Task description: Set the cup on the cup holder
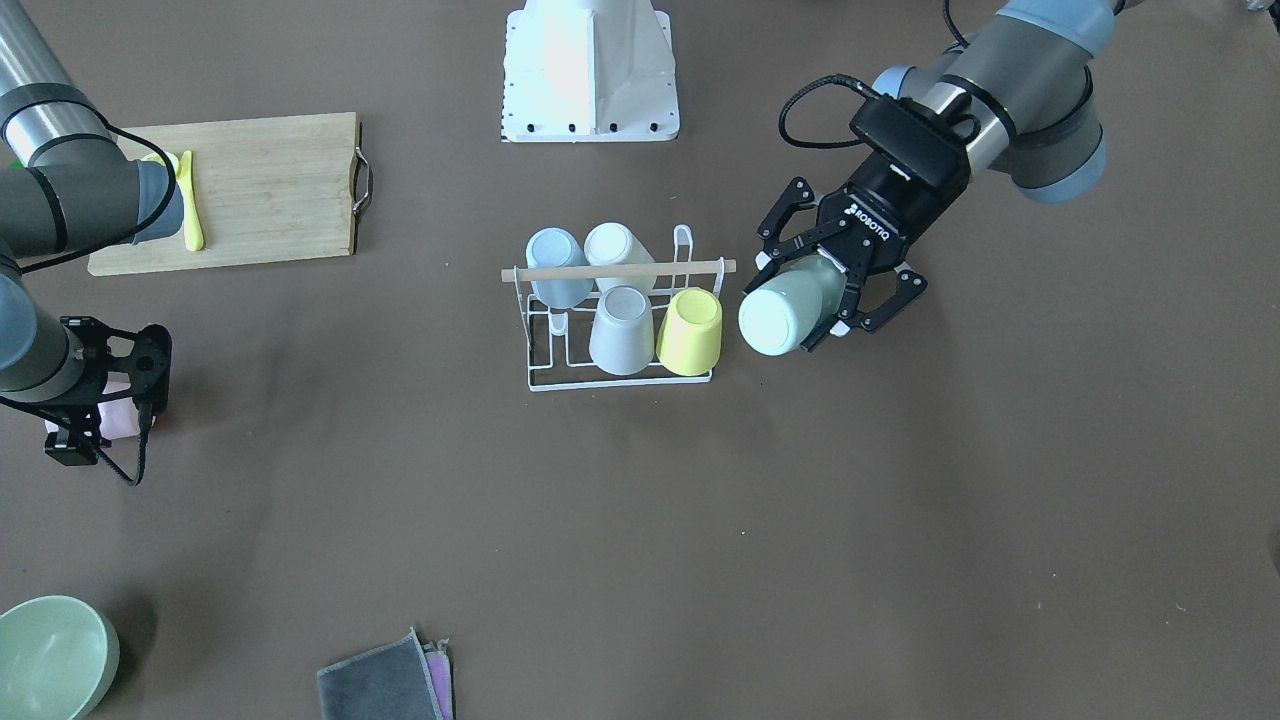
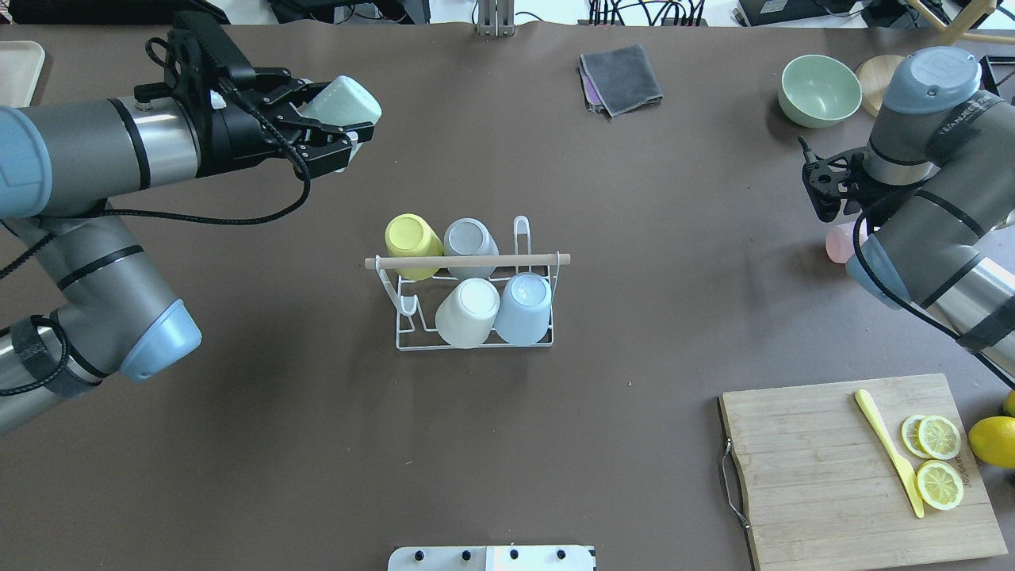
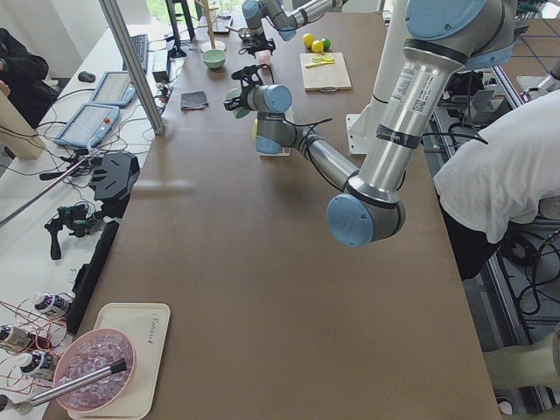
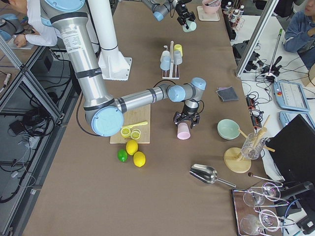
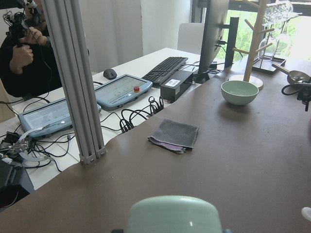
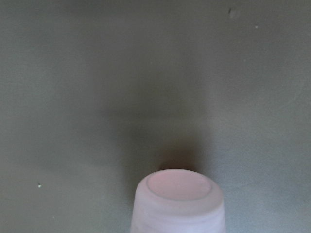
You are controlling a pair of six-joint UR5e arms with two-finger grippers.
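Note:
The white wire cup holder (image 1: 700, 266) with its wooden rod stands at mid-table, also in the overhead view (image 2: 507, 259). Several cups sit upside down on it: blue, white, grey and yellow (image 1: 690, 330). Two prongs are bare. My left gripper (image 1: 800, 300) is shut on a mint cup (image 1: 785, 318), held tilted in the air just beside the holder's yellow-cup end; the cup also shows in the overhead view (image 2: 349, 99). My right gripper (image 2: 836, 214) points down over a pink cup (image 2: 839, 244) lying on its side on the table (image 6: 177, 204). Its fingers are open.
A wooden cutting board (image 2: 833, 468) with a yellow knife (image 2: 888, 452) and lemon slices lies on the robot's right. A whole lemon (image 2: 991, 440) lies beside it. A green bowl (image 2: 819, 89) and a folded grey cloth (image 2: 621, 78) lie at the far edge.

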